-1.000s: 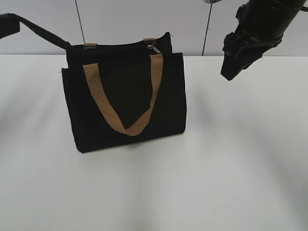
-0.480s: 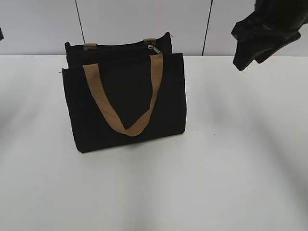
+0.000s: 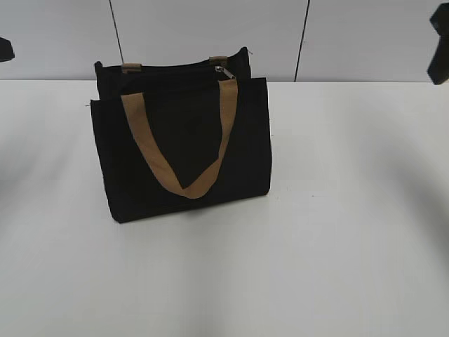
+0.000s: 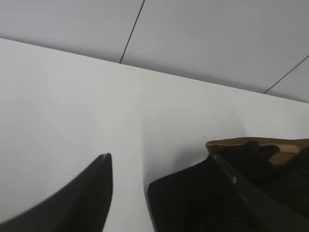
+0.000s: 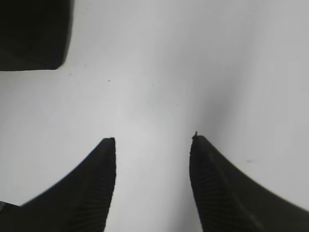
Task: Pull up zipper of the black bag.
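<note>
The black bag (image 3: 186, 144) stands upright on the white table (image 3: 337, 246), left of centre, with a tan strap handle (image 3: 184, 151) hanging down its front. The zipper (image 3: 175, 68) runs along its top edge, and its silver pull tab (image 3: 224, 71) sits near the right end. My left gripper (image 4: 159, 162) is open and empty, with the bag's corner (image 4: 193, 198) between and behind its fingers. It shows as a sliver at the left edge of the exterior view (image 3: 5, 49). My right gripper (image 5: 153, 145) is open and empty over bare table. It shows at the right edge of the exterior view (image 3: 440, 49).
A grey panelled wall (image 3: 203, 28) with dark seams stands behind the table's far edge. A corner of the bag (image 5: 31, 34) shows at the top left of the right wrist view.
My right arm has moved up and to the right, away from the bag, almost out of the exterior view. My left arm has turned but is still at the left edge. The bag has not moved.
</note>
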